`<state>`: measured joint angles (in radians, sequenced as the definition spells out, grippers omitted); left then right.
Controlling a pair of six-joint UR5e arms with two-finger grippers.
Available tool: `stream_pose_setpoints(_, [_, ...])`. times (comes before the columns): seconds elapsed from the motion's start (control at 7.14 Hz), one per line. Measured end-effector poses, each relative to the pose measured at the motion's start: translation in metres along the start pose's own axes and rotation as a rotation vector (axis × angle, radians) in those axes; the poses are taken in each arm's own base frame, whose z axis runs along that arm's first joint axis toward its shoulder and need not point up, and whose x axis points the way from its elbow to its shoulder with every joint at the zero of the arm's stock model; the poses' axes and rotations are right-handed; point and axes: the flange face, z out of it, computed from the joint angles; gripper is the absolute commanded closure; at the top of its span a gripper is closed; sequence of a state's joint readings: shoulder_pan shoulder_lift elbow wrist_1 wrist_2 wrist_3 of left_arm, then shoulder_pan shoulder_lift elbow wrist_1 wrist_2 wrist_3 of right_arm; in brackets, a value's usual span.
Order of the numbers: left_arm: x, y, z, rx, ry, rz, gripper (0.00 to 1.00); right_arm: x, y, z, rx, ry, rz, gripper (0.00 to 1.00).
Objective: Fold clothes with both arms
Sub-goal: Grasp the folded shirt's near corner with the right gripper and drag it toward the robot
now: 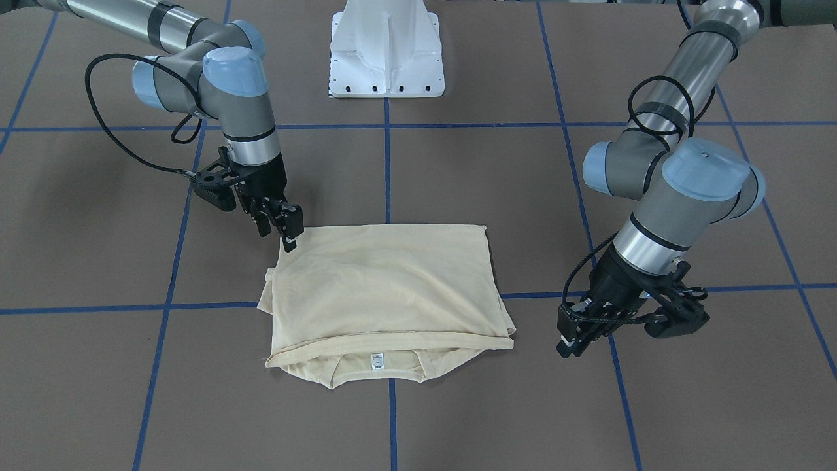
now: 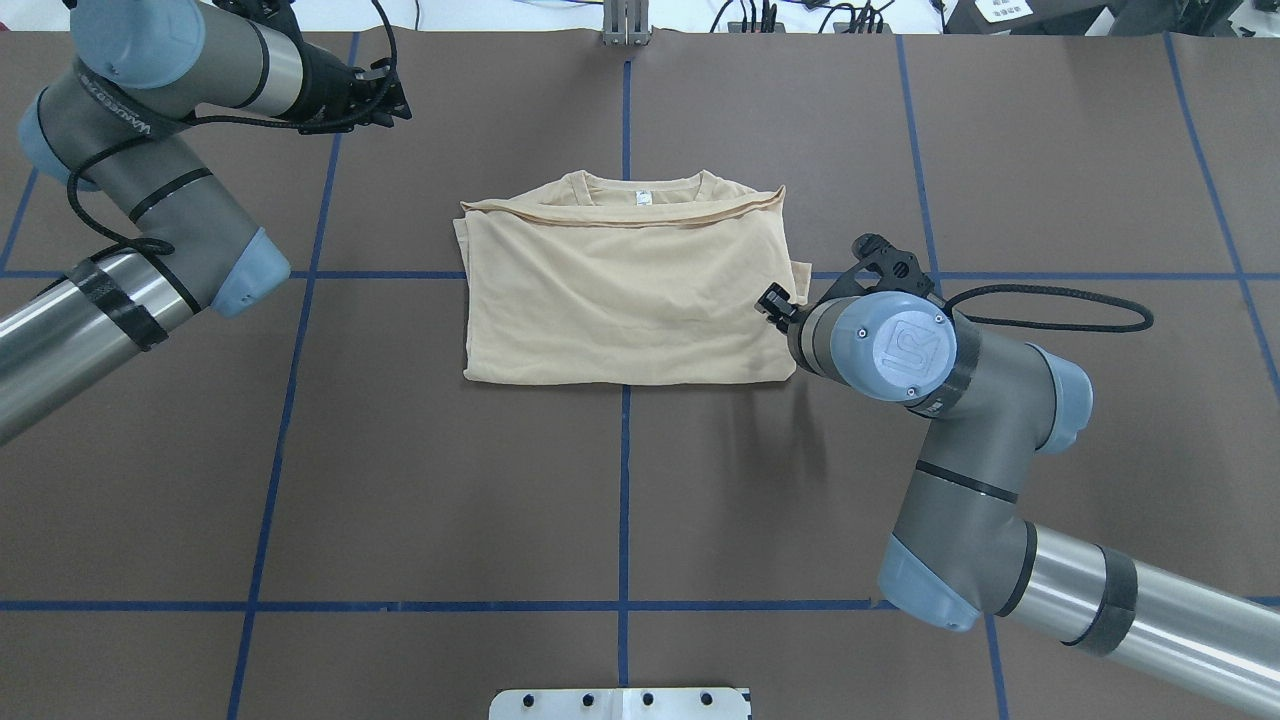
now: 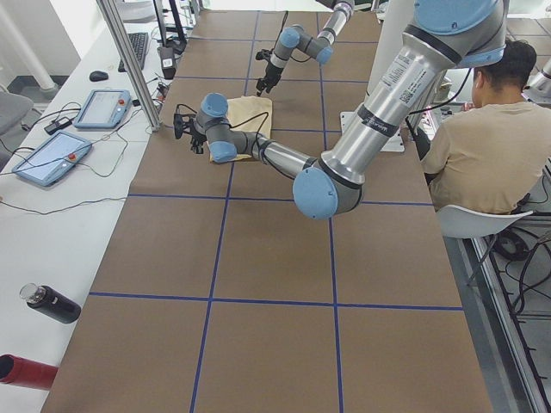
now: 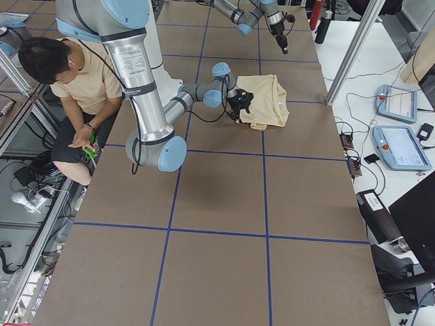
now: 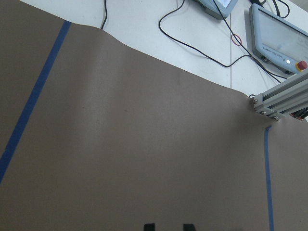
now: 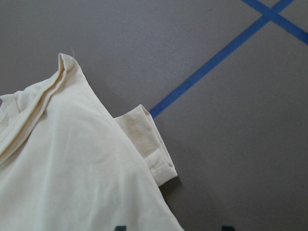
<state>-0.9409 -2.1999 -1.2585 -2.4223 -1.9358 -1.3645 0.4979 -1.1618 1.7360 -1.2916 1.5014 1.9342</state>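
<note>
The cream-yellow T-shirt lies folded into a rectangle in the middle of the table. Its collar and white neck label are on the side away from the robot, and the print is hidden. My right gripper is open, with its fingertips at the shirt's corner on the robot's side. In the right wrist view the shirt fills the lower left, and a cuff sticks out beside it. My left gripper is partly open and empty. It hovers over bare table beyond the shirt's other side.
The white pedestal base stands at the robot's side of the table. Blue tape lines cross the brown table. A seated person, control tablets and an aluminium post are at the table's edges.
</note>
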Motion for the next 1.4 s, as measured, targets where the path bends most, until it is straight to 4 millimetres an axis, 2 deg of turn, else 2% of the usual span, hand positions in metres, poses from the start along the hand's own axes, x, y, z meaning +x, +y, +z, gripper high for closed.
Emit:
stream_pose_setpoints(0.14, [-0.001, 0.000, 0.000, 0.006, -0.002, 0.000, 0.68, 0.004, 0.006, 0.004, 0.000, 0.007, -0.003, 0.49])
stream_pose_setpoints(0.42, [-0.007, 0.000, 0.000, 0.012, -0.010, -0.002, 0.68, 0.009, 0.017, 0.009, -0.006, 0.019, -0.006, 0.65])
stream_pose_setpoints(0.84, [-0.014, 0.001, -0.001, 0.022, -0.017, -0.005, 0.68, 0.011, 0.024, 0.011, -0.012, 0.024, -0.008, 1.00])
stream_pose_setpoints(1.12, [-0.018, 0.001, 0.000, 0.031, -0.024, -0.005, 0.68, 0.009, 0.025, 0.009, -0.015, 0.019, -0.005, 1.00])
stream_pose_setpoints(1.4, [-0.018, 0.001, -0.001, 0.032, -0.023, -0.005, 0.68, 0.010, 0.019, -0.010, -0.023, -0.007, -0.001, 1.00])
